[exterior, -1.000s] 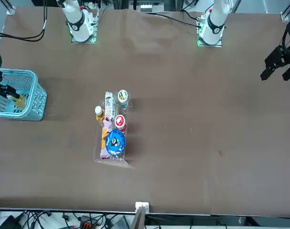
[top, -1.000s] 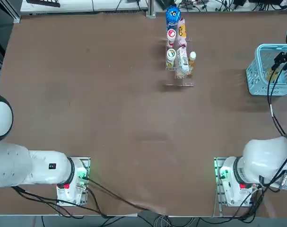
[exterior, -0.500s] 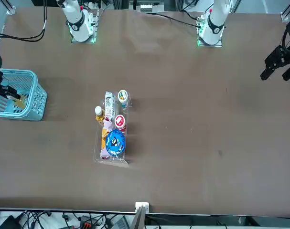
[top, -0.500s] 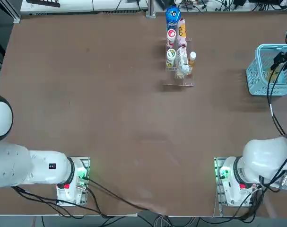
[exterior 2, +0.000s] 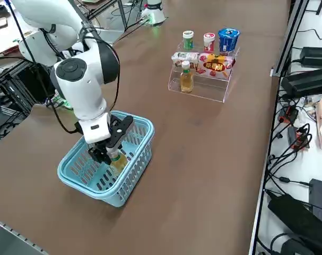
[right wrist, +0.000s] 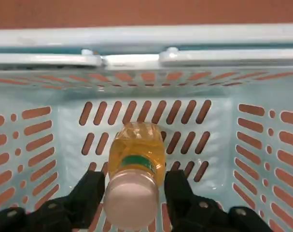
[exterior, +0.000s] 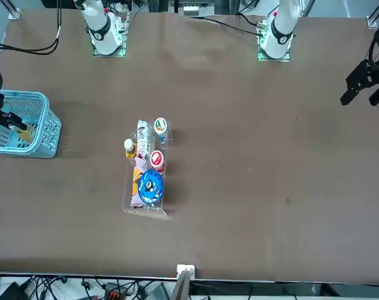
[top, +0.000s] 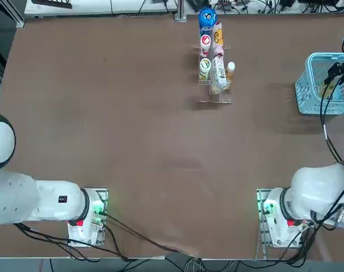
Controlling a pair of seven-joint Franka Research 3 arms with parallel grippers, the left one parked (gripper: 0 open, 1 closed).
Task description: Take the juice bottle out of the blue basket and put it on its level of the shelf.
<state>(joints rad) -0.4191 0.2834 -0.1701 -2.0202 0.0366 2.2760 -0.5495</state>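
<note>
Juice bottle (right wrist: 135, 166), right gripper (right wrist: 134, 181) at basket (exterior 2: 92, 194); brown tabletop (top: 132, 113).

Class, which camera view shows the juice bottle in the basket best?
The right wrist view: the juice bottle shows its white cap, green band and amber body, between the fingertips of the right gripper. The right side view shows its amber body inside the blue basket; the top and front views show only amber patches beside the gripper.

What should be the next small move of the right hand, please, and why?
Probably close the right hand a little more: its fingers stand on both sides of the juice bottle, near the cap, inside the blue basket, but no firm grip shows.
</note>
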